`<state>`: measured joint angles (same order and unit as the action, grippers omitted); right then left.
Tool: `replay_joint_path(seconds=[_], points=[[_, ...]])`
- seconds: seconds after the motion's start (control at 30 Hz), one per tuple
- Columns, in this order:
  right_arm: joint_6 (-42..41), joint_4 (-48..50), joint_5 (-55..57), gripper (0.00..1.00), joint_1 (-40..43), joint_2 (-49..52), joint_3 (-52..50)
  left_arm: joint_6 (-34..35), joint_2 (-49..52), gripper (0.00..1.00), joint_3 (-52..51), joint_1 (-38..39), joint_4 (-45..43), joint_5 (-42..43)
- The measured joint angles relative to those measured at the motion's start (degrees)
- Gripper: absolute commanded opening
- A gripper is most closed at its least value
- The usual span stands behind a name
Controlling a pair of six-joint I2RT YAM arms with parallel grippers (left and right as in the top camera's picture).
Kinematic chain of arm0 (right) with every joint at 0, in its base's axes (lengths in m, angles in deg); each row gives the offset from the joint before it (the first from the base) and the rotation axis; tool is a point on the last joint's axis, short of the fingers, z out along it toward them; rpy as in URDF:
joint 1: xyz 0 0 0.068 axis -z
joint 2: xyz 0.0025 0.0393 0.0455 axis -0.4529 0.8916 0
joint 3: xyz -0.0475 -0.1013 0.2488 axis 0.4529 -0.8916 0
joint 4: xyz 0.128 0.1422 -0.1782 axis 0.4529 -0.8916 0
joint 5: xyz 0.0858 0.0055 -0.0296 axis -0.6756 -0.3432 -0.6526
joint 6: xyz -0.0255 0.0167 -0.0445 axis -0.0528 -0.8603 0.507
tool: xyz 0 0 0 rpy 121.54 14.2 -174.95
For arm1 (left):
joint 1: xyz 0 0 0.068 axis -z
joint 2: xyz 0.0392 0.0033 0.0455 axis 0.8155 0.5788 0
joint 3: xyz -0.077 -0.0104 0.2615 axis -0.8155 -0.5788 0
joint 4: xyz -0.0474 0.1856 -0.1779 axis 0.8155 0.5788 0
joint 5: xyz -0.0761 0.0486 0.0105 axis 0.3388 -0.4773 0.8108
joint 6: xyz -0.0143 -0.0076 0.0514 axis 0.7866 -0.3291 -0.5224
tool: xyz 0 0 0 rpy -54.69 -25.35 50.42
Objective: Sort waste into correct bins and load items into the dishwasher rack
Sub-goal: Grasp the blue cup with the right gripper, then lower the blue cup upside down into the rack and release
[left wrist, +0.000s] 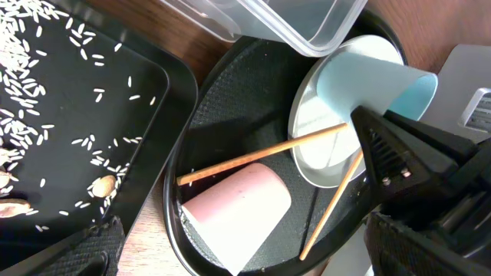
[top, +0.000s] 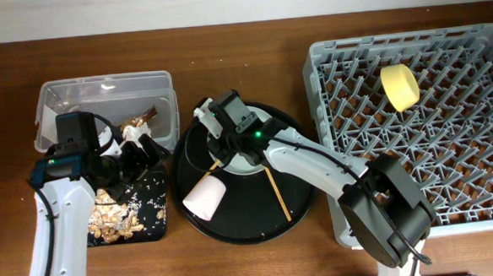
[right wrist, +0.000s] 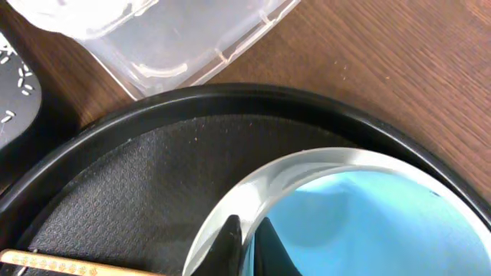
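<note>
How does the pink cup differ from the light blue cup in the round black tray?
Colour: the pink cup is pale pink, while the light blue cup is light blue.
Support: the pink cup lies directly on the textured floor of the round black tray, whereas the light blue cup lies over the pale plate.
Shared: both cups lie on their sides inside the same tray.

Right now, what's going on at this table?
The right claw is shut on a pale rim on the round black tray, where the blue cup lies on the plate; which of the two it grips is unclear. The left claw hangs open near the small black tray. One yellow bowl sits in the rack; the pink cup and chopsticks wait.
</note>
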<state>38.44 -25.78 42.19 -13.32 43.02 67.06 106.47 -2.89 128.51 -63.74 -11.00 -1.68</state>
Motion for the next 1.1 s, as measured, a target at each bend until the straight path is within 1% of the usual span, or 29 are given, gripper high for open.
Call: replay_joint_path(seconds=[0.17,0.27,0.3,0.33,0.43,0.5,0.57,0.6,0.67,0.8,0.93,1.1], points=[[0.0,-2.1,0.0,0.04,0.0,-0.8,0.8,0.0,0.0,0.99,0.0,0.0,0.0,0.0],[0.0,-5.2,-0.8,0.04,0.0,-7.0,0.9,0.0,0.0,0.99,0.0,0.0,0.0,0.0],[-0.1,-5.4,-1.4,0.04,0.0,-7.6,0.9,0.0,0.0,0.99,0.0,0.0,0.0,0.0],[-0.6,-7.3,-3.4,0.04,0.4,-14.8,1.3,0.0,0.0,0.99,0.0,0.0,0.0,0.0],[-3.1,-10.6,-10.2,0.04,3.3,-24.6,2.9,0.0,0.0,0.99,0.0,0.0,0.0,0.0],[-4.7,-15.6,-17.7,0.04,10.0,-31.1,3.7,0.0,0.0,0.99,0.0,0.0,0.0,0.0],[-5.4,-20.8,-25.4,0.04,17.7,-33.7,3.8,0.0,0.0,0.99,0.0,0.0,0.0,0.0],[-5.1,-24.5,-31.9,0.04,23.3,-33.8,3.8,0.0,0.0,0.99,0.0,0.0,0.0,0.0],[-2.7,-29.7,-42.2,0.04,30.8,-32.8,3.5,0.0,0.0,0.99,0.0,0.0,0.0,0.0],[6.5,-37.3,-58.8,0.04,45.2,-29.4,0.3,0.0,0.0,0.99,0.0,0.0,0.0,0.0],[12.8,-37.7,-69.1,0.04,53.5,-24.5,-5.0,0.0,0.0,0.99,0.0,0.0,0.0,0.0],[18.0,-37.7,-74.2,0.04,60.1,-17.8,-10.1,0.0,0.0,0.99,0.0,0.0,0.0,0.0]])
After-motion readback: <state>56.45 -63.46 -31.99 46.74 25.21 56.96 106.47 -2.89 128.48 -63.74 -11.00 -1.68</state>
